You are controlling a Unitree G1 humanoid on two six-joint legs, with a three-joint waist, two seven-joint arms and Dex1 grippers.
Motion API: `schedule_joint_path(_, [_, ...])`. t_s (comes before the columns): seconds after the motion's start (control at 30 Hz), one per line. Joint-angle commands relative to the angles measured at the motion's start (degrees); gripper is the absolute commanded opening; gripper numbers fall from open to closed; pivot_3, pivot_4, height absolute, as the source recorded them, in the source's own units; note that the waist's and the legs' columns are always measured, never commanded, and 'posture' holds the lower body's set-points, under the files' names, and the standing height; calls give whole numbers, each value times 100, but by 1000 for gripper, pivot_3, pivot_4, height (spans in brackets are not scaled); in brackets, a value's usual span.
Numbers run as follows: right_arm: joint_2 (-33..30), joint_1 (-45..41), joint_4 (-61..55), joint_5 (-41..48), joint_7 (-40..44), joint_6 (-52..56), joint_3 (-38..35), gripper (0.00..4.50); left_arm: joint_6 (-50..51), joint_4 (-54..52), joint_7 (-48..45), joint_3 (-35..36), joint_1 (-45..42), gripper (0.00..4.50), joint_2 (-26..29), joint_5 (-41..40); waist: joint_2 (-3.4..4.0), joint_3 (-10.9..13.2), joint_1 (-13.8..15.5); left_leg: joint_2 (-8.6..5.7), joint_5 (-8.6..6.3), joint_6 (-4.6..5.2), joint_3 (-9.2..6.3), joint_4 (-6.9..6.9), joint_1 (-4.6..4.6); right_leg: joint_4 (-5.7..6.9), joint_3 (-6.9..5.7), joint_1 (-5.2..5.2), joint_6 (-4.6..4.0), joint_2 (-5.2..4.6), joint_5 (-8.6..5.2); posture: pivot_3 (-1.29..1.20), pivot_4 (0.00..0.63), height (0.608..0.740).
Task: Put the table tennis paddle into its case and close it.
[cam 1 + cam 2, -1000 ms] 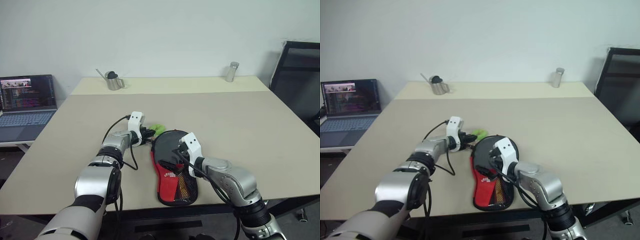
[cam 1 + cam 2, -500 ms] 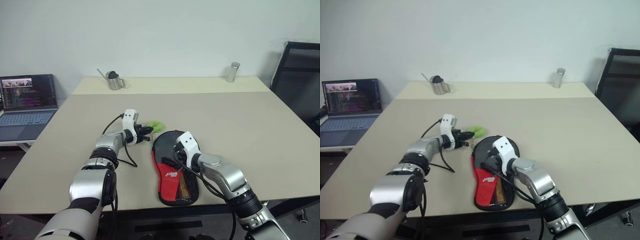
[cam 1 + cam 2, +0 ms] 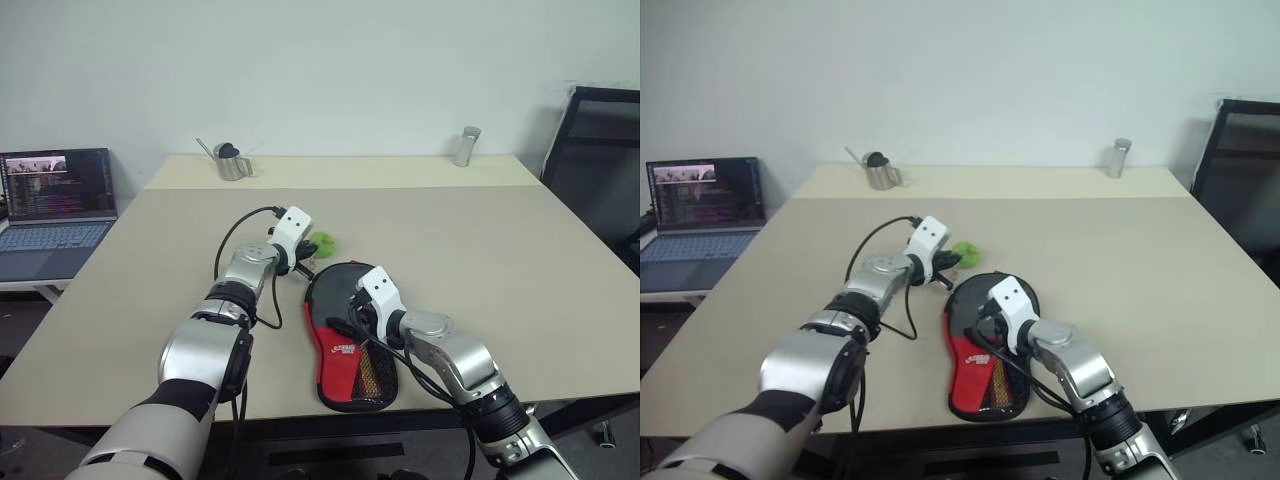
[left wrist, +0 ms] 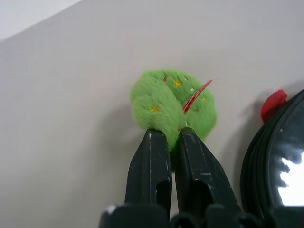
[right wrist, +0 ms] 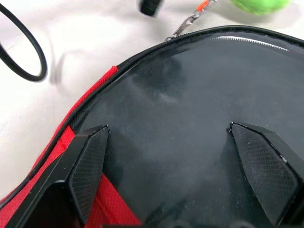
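Note:
The black and red case (image 3: 335, 362) lies flat near the table's front edge, its round black end pointing away from me. The paddle is hidden. My left gripper (image 4: 172, 135) is shut on the fuzzy green tag (image 4: 171, 102) of the zipper cord, just past the case's round end (image 3: 322, 243). The metal zipper pull (image 5: 190, 21) sits at the case's rim. My right gripper (image 5: 168, 137) is open, its fingers (image 5: 88, 166) spread wide over the glossy black round part of the case.
A laptop (image 3: 55, 205) stands on a side table at the left. At the back of the table are a small metal watering can (image 3: 228, 160) and a metal cylinder (image 3: 463, 145). A black chair (image 3: 600, 170) stands at the right. A black cable (image 3: 235, 240) loops off my left wrist.
My left gripper has rolled and moved right and a little up, carrying the green tag toward the top of the case's round end. The right gripper has come down and shifted a little.

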Motion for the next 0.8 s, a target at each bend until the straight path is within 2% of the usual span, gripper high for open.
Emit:
schedule_joint_path(0.03, [-83, 279, 173, -63, 30, 359, 94, 4500, -333, -36, 373, -73, -404, 29, -103, 196, 0, 0, 0, 0, 0, 0, 0, 0, 0, 0, 0, 0, 0, 0, 0, 0, 150, 740])
schedule_joint_path(0.3, [-32, 533, -87, -83, -20, 574, 137, 4500, -731, 64, 813, -316, -634, 29, -354, 659, -5, -4, 6, -3, 0, 0, 1, 2, 1, -2, 0, 4, 3, 0, 1, 0, 150, 740])
schedule_joint_path(0.53, [-31, 713, -276, -125, -11, 715, 216, 4500, -1124, 119, 1111, -880, -776, 29, -493, 1364, -6, -5, 9, -3, 0, 0, 0, 2, 2, -2, -2, 6, 4, 0, 1, 0, 150, 740])
schedule_joint_path(0.8, [40, 841, -454, -172, -11, 873, 331, 4500, -1741, 156, 1445, -1572, -1030, 29, -934, 2120, -7, -6, 19, -3, 0, -1, 0, 3, 2, -5, -2, 7, 6, 0, 1, 0, 150, 740])
